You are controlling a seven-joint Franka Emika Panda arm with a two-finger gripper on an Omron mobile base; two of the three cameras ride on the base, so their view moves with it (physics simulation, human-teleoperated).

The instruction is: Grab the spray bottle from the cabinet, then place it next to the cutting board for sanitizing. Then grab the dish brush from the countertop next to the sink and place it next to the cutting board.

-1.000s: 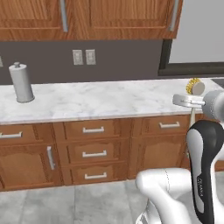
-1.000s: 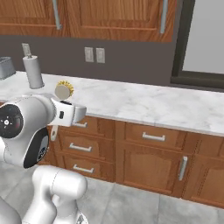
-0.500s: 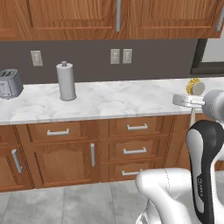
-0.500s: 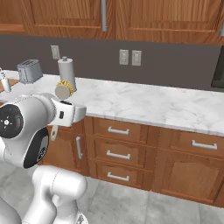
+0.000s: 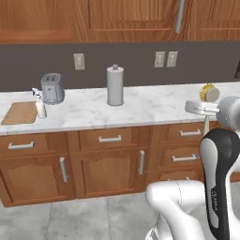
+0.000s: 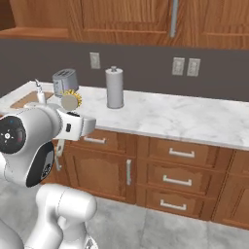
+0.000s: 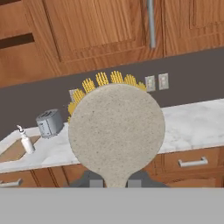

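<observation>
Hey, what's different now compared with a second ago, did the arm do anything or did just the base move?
The base drove left along the white marble countertop, so the view shifted: the silver toaster, the whitish spray bottle and the tan wooden cutting board have come into sight. Those things themselves did not move. The claw stays shut on the yellow-bristled dish brush, carried at the same height.

I see the dish brush held up off the countertop, its pale disc facing my hand camera, yellow bristles fringing the far side. Far left, the spray bottle stands upright just beside the cutting board.
</observation>
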